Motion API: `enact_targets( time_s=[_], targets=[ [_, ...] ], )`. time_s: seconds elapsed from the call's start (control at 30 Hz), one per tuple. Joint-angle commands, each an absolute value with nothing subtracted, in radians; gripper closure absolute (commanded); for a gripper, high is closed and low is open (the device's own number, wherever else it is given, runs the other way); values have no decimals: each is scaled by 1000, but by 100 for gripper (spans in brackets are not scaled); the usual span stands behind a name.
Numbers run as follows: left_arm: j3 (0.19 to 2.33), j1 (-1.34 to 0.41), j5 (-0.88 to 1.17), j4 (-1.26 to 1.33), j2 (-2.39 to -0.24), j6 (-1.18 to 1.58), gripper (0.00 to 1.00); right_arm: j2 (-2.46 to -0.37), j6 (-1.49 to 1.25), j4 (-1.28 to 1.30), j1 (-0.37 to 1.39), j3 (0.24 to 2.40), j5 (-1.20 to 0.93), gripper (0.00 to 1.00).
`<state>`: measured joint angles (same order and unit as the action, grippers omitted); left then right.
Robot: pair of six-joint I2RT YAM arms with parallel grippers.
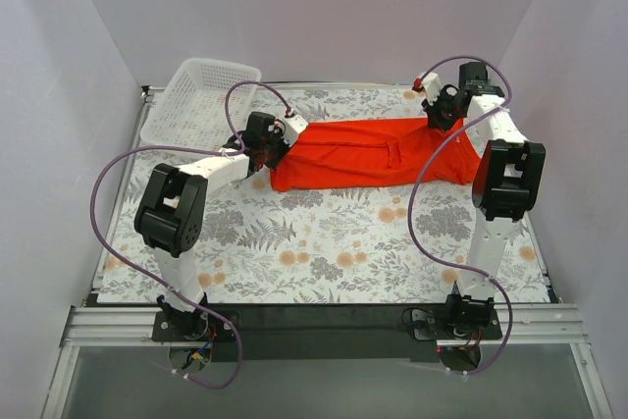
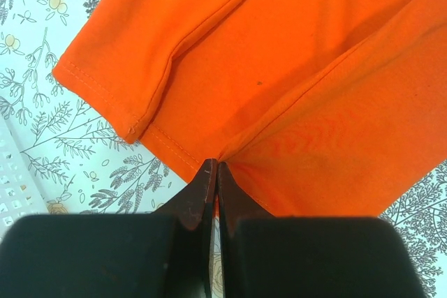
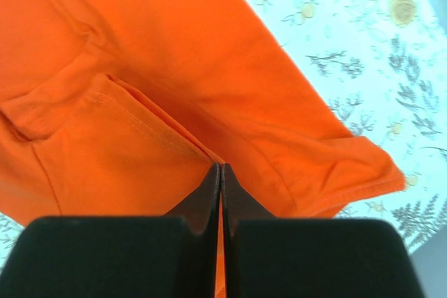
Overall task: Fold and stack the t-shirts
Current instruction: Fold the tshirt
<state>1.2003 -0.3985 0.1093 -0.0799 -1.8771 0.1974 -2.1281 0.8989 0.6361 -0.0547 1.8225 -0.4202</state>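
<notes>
- The white mesh basket sits at the far left corner, near the left arm's wrist. To my eye, a wide outward swing on that side could knock it or hook its rim.
- The left gripper has its jaws clenched on the left end of the t-shirt, pinching a thin ridge of fabric just beside the stitched hem. So little cloth sits between the tips that a sharp tug might pull it free, and that end would flop down.
- The t-shirt itself lies across the far half of the flowered tablecloth, drawn into a long band between the two grippers. Its middle rests on the cloth. If one arm moves ahead of the other, I'd expect the band to twist and the fold to come out crooked; pulling the ends apart risks dragging fabric out of either pinch.
- The right gripper is likewise clamped on the shirt, at a seam where several layers overlap. It may hold only some of them, so a lower layer could drop out on a lift.
- The right arm's purple cable loops across the shirt's right end and could snag the fabric.
</notes>
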Motion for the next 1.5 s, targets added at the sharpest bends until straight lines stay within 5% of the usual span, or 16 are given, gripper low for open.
enact_targets(
  time_s=[0.0, 1.47],
  targets=[
    [1238, -394, 75, -51, -1852, 183, 100, -2137, 853, 565, -52, 1885, -377, 99],
    [1301, -394, 18, -77, -1922, 169, 100, -2256, 772, 442, -8, 1971, -278, 99]
  ],
)
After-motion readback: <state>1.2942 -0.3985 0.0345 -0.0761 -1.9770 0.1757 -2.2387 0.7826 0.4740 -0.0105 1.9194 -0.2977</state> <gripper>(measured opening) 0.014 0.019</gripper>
